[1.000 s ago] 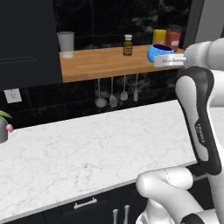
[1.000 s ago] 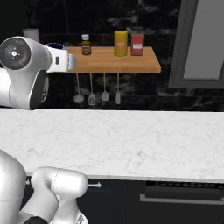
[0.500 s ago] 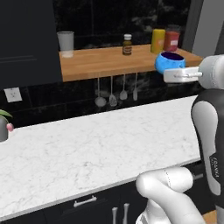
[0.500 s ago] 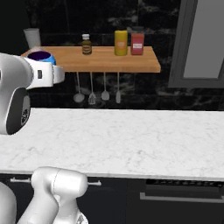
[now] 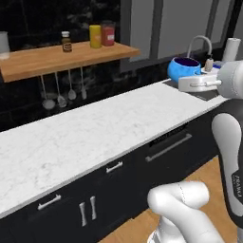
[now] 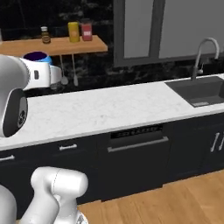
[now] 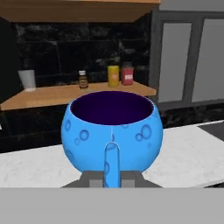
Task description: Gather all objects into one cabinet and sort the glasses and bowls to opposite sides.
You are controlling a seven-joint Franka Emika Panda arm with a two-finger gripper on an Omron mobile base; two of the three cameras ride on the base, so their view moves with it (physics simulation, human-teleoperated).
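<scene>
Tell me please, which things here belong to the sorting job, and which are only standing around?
Belong to the job: blue mug, held in the shut gripper; frosted tumbler on the wooden shelf.

Only standing around: yellow jar, red jar, small brown bottle, hanging utensils, faucet.

The robot's arm (image 5: 235, 156) is glossy white, built of rounded tubular links with bulbous elbow housings. Dark grey to black bands mark the joints, and one round black joint cap with small pale dots sits on the big link in the right base view. A narrow dark strip with tiny pale lettering, too small to read, runs down the forearm. The end effector (image 5: 197, 84) is a flat, pale grey-white block.
</scene>
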